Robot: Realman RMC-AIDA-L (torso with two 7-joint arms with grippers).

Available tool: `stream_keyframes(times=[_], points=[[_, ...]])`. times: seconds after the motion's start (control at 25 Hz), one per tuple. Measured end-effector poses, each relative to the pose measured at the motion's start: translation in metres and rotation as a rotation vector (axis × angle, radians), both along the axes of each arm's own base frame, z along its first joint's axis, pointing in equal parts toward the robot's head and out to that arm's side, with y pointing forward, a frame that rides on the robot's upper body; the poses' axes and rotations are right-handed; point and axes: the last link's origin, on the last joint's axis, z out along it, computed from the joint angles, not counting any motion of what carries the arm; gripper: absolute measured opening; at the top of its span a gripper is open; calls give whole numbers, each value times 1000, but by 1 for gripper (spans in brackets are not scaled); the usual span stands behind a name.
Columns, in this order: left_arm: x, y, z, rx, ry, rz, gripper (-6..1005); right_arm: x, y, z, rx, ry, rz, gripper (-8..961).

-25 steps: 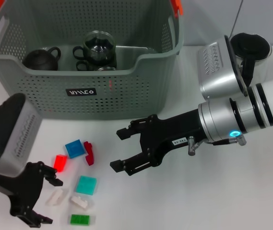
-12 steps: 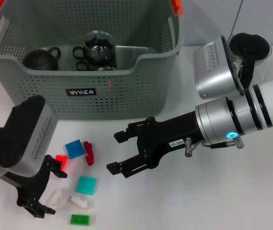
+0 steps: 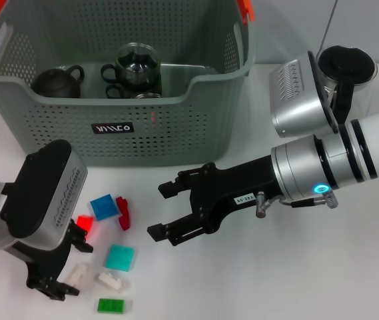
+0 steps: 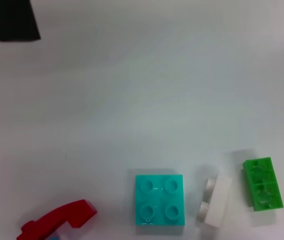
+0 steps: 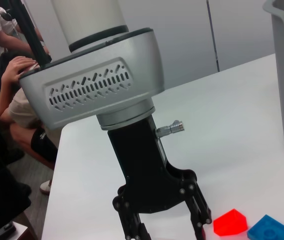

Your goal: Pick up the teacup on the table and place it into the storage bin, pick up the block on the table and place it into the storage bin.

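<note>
The storage bin stands at the back of the table with a dark cup and glass teacups inside. Another dark teacup stands on the table at the far right, behind my right arm. Loose blocks lie in front of the bin: bright red, blue, dark red, teal, green and two white ones. My left gripper is open, low over the left white block. My right gripper hangs open to the right of the blocks, holding nothing.
The left wrist view shows the teal block, a white block, the green block and the dark red one on bare white table. In the right wrist view, people sit beyond the table's edge.
My left arm has swung to the right and lowered its open gripper in among the blocks, by the left white one. The right gripper has shifted slightly left.
</note>
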Motion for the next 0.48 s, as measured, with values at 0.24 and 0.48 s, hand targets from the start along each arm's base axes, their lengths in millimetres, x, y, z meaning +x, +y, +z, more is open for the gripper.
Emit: stream_keyframes(times=[0.24, 0.48], points=[[0, 0, -1, 0, 4, 17, 703, 0, 1, 1, 6, 0, -2, 900], [2, -1, -3, -11, -1, 17, 501, 0, 2, 1, 13, -2, -3, 899]])
